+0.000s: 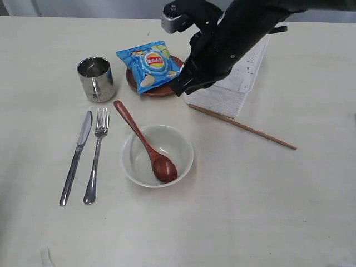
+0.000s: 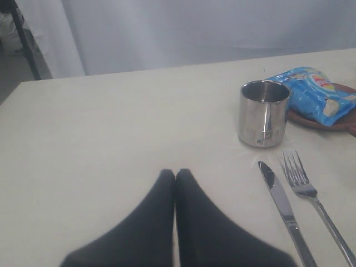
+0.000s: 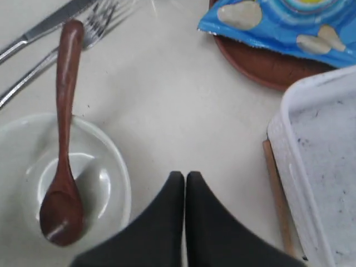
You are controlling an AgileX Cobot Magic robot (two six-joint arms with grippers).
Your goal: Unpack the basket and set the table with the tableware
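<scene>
Laid on bench [image 1: 222, 211]: cup [image 1: 95, 79], knife [image 1: 76, 157], fork [image 1: 95, 156], bowl [image 1: 175, 146], spoon [image 1: 146, 144], plate [image 1: 158, 92]. A chopstick [image 1: 245, 127], perhaps a pair, waits beside basket [image 1: 222, 100]. Left pincer [image 2: 175, 173], right pincer [image 3: 184, 178] clenched, empty.

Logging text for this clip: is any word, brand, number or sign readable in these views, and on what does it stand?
Blue chip bag: a round red-and-yellow logo with pale lettering, too small and blurred to read in any view.
Steel cup, knife, fork, bowl, basket: no writing visible.
</scene>
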